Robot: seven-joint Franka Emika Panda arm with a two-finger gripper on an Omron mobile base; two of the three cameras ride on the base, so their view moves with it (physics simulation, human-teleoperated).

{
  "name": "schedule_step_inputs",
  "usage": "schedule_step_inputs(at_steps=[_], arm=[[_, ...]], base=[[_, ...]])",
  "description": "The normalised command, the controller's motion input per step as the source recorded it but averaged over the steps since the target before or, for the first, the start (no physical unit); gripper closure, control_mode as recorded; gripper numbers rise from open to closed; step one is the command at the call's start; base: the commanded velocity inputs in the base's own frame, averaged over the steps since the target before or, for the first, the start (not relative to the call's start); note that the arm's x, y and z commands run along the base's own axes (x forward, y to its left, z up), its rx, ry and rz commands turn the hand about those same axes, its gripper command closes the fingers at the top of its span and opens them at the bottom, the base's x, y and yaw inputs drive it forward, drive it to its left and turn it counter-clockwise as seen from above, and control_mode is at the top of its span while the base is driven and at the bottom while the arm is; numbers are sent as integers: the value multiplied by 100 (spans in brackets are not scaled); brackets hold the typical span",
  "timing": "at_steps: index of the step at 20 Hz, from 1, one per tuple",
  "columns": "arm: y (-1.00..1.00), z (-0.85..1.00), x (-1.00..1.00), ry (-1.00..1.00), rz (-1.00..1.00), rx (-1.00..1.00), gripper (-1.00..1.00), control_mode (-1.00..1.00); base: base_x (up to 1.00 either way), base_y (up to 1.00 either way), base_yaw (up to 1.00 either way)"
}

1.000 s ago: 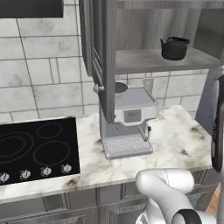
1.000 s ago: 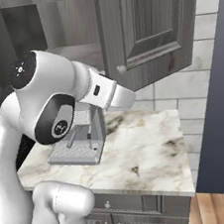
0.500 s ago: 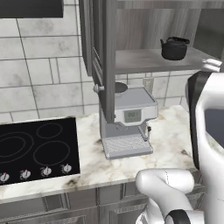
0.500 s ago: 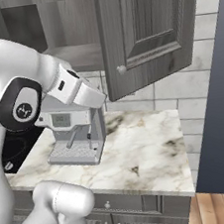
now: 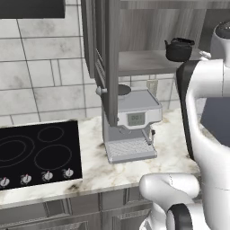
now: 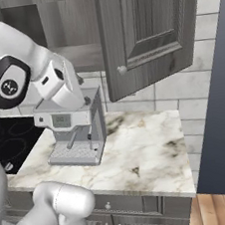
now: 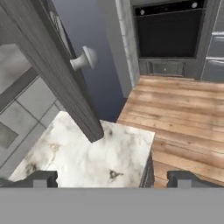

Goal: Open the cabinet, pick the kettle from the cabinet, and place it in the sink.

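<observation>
The cabinet (image 5: 143, 63) stands open, its left door (image 5: 110, 58) edge-on and its right door (image 6: 148, 24) swung out over the counter. On the inner shelf, at its right end, sits the black kettle (image 5: 179, 49). My white arm (image 5: 202, 117) rises at the right, just in front of and below the kettle. In the hand view my gripper (image 7: 113, 178) is open with nothing between its fingertips (image 7: 41, 178). It looks past the right door's round knob (image 7: 85, 59) down at the counter corner. The sink is out of view.
A silver coffee machine (image 5: 132, 121) stands on the marble counter (image 6: 144, 150) under the cabinet. A black cooktop (image 5: 36, 150) lies to the left. Beyond the counter's right end are a wooden floor (image 7: 183, 118) and a built-in oven (image 7: 168, 28).
The arm has swung upward and back towards the cabinet: it now fills the right of the left base view and has drawn left in the right base view. The jaws stayed open.
</observation>
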Motion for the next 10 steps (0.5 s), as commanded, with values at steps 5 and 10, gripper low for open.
schedule_step_inputs(at_steps=[5, 10], arm=[[23, 1, 9, -9, -10, 37, -100, -100], [14, 0, 9, -28, -8, 24, -100, -100]], base=[[0, 0, 0], [0, 0, 0]])
